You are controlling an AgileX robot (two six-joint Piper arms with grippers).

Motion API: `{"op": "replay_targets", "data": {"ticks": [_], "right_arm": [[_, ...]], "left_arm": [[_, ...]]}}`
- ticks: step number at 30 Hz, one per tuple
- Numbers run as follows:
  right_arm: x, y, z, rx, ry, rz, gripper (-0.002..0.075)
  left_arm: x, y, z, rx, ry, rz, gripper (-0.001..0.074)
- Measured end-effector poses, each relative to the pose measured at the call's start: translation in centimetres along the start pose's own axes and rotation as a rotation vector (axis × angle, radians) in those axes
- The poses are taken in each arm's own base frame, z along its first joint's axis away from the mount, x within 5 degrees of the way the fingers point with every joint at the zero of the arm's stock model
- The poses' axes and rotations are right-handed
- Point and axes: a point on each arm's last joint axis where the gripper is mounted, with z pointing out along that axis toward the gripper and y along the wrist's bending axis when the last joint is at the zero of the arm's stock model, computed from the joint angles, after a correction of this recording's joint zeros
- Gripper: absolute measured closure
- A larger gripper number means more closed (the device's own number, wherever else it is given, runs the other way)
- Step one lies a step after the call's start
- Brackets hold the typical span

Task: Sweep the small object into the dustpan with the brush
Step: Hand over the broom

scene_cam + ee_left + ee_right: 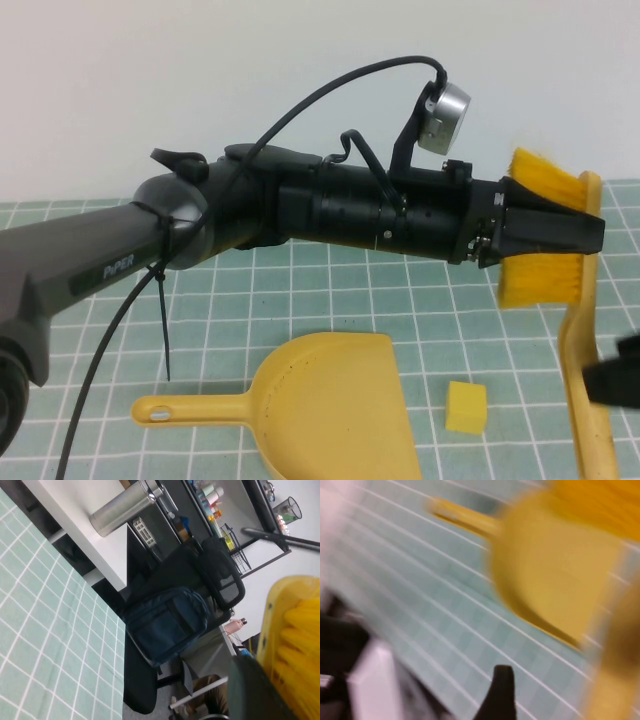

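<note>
Above the mat, left end effector [560, 232] clamped on brush [548, 226], cube [465, 407] below, right end effector [618, 378] open

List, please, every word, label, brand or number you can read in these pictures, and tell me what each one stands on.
"PiPER": white lettering on the dark link of the left arm, high view.

Nothing else is readable. The brush in the left gripper, the dustpan and the small yellow block carry no markings. Items on the background shelves in the left wrist view are too small to read. The right gripper, at the brush handle, shows no text.
</note>
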Motion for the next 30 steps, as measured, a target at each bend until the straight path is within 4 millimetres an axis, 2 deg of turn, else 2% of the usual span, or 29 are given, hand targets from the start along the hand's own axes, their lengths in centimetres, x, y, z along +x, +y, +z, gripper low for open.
{"op": "replay_targets", "data": {"ticks": [5, 8, 16, 20, 26, 30], "right_arm": [[-1.6, -0.2, -0.4, -0.149, -0.178, -0.042, 0.0085], [-1.7, -0.7, -0.1, -0.168, -0.202, -0.07, 0.0085], [0.3, -1.9, 1.4, -0.162, -0.153, -0.178, 0.0085], [0.9, -2.2, 1.7, -0.154, -0.125, -0.208, 0.0085], [2.1, -3.7, 1.6, -0.106, -0.118, -0.164, 0.0085], [2.8, -4.4, 1.7, -0.084, -0.136, -0.123, 0.0085]], "left_arm": [[0.1, -0.1, 0.0, 0.013, 0.009, 0.0, 0.0735], [0.1, -0.2, 0.0, 0.023, 0.015, 0.0, 0.0735], [0.2, -0.2, 0.0, 0.023, 0.025, 0.002, 0.0735], [0.0, -0.2, -0.6, 0.027, 0.022, 0.005, 0.0735], [-0.7, 0.1, -1.8, 0.009, -0.004, -0.019, 0.0735], [-0.9, 0.0, -1.8, 0.017, -0.015, 0.0, 0.0735]]}}
